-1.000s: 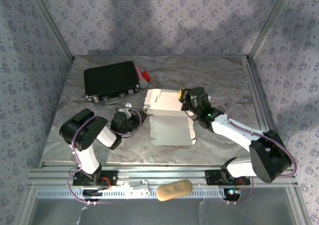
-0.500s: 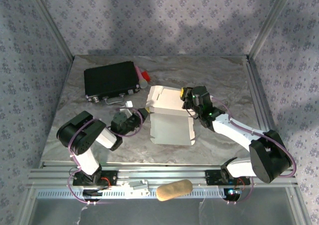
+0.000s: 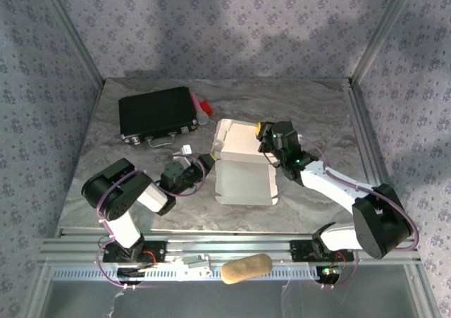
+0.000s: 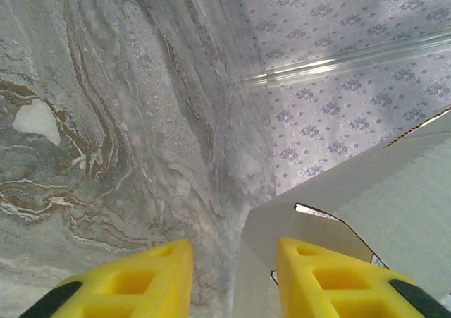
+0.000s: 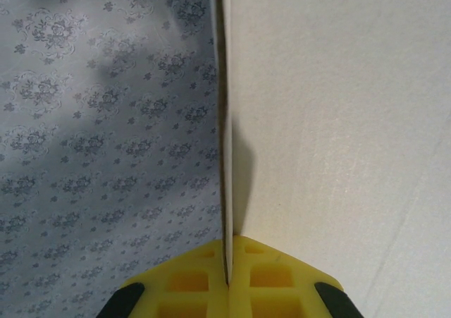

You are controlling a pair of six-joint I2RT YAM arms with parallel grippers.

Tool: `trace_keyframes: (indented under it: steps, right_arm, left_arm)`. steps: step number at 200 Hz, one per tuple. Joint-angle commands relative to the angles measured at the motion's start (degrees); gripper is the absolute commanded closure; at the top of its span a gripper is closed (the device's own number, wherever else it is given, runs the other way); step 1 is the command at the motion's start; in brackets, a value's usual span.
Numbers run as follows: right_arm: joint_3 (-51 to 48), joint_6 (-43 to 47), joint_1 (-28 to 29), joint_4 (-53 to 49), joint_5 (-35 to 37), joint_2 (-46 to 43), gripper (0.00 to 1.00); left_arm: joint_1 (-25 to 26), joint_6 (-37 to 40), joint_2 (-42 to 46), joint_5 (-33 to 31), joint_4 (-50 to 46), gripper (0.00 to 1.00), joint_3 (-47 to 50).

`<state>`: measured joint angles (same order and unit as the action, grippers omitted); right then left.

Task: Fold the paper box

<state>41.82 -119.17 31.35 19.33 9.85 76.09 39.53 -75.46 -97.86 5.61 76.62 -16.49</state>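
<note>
A black case (image 3: pixel 156 113) lies on the marbled table (image 3: pixel 303 106) (a tan lump (image 3: pixel 246 268) rests on the near rail).

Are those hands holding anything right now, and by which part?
The right hand pinches the white paper box by the thin edge of its raised flap. The left hand is open beside the box, holding nothing.

The box (image 5: pixel 338 120) runs off the right wrist view's edges; a white scrap (image 3: pixel 186 149) is too small to identify.
</note>
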Motion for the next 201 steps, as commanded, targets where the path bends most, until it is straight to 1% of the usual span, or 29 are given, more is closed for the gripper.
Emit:
trace_keyframes:
  steps: [1,25,39,57,93,113,123,168,201]
  right_arm:
    - [-1.4,-0.8,0.3,0.3,0.2,-1.6,1.0]
    - [-1.7,-1.0,-0.1,0.3,0.4,-2.3,1.0]
    - [-1.7,-1.2,-0.3,0.4,0.5,-2.4,1.0]
    - [-1.6,-1.8,-0.4,0.3,0.5,-2.4,1.0]
    - [-0.7,-2.8,-0.7,-0.6,0.7,-2.9,1.0]
    - [0.3,-2.6,-0.8,-1.9,0.7,-3.2,1.0]
    - [0.3,-2.6,-0.8,-2.1,0.7,-3.3,1.0]
    - [-0.3,-2.9,-0.9,-1.7,0.8,-3.5,1.0]
    - [-0.1,-3.2,-0.9,-1.3,0.7,-3.2,1.0]
  left_arm:
    - [0.5,1.0,3.0,-3.0,3.9,0.62,2.5]
    - [0.5,-0.3,7.3,-5.5,1.0,0.61,4.7]
    - [0.3,-0.8,9.1,-5.6,-1.1,0.61,4.3]
    - [-0.1,-2.5,9.4,-4.9,-1.5,0.62,3.2]
    - [-1.6,-8.4,6.4,-5.5,0.3,0.67,3.3]
    - [-2.2,-10.6,2.9,-5.5,3.9,0.69,3.0]
    - [-2.4,-11.2,1.7,-4.8,4.1,0.7,1.9]
    - [-2.4,-11.8,0.0,-5.3,4.1,0.69,-1.5]
    - [-2.1,-12.9,-2.1,-4.4,4.1,0.68,-3.5]
